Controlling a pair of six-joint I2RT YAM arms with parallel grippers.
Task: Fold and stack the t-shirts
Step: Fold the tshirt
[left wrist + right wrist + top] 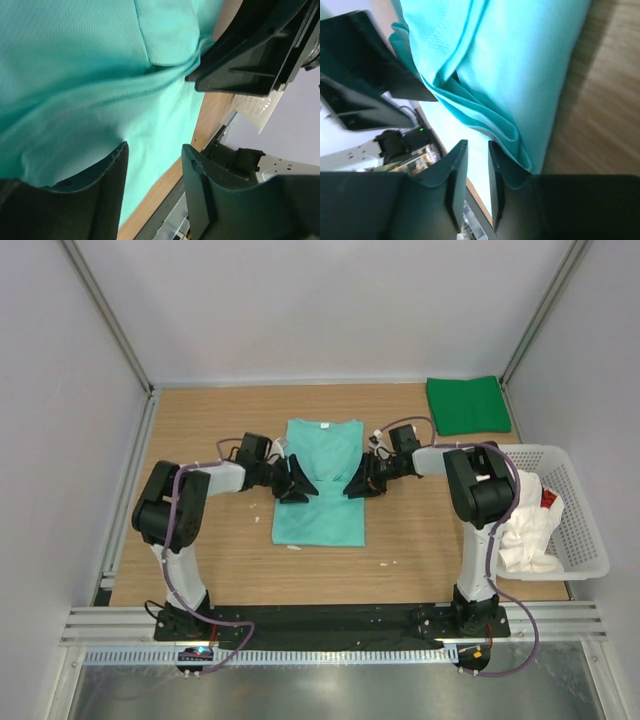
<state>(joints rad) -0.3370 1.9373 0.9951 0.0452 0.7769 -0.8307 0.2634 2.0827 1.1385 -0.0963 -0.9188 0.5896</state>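
Broadly, the table [200, 570] filled the floor of the cell, wood-topped, with both arms bolted at its near edge. At its right edge stood the basket [585, 530], white lattice plastic.

The teal shirt [322, 440] lay flat in the middle of the table as a long narrow panel, collar at the far end and both sides turned in. The green shirt [467, 405] sat as a neat folded square at the far right corner, well apart from the teal one. The white shirt [525, 535] was bunched up in the basket, unfolded.

The left claw [152, 150] was low over the teal shirt's left edge about halfway along, its fingers standing clearly apart with cloth, bare wood and the table's edge showing behind the gap and nothing held. The right claw [477, 145] faced it at the shirt's right edge. Its fingers were parted by a narrow slit, with a ridge of folded teal cloth lying just beside one finger rather than between them.
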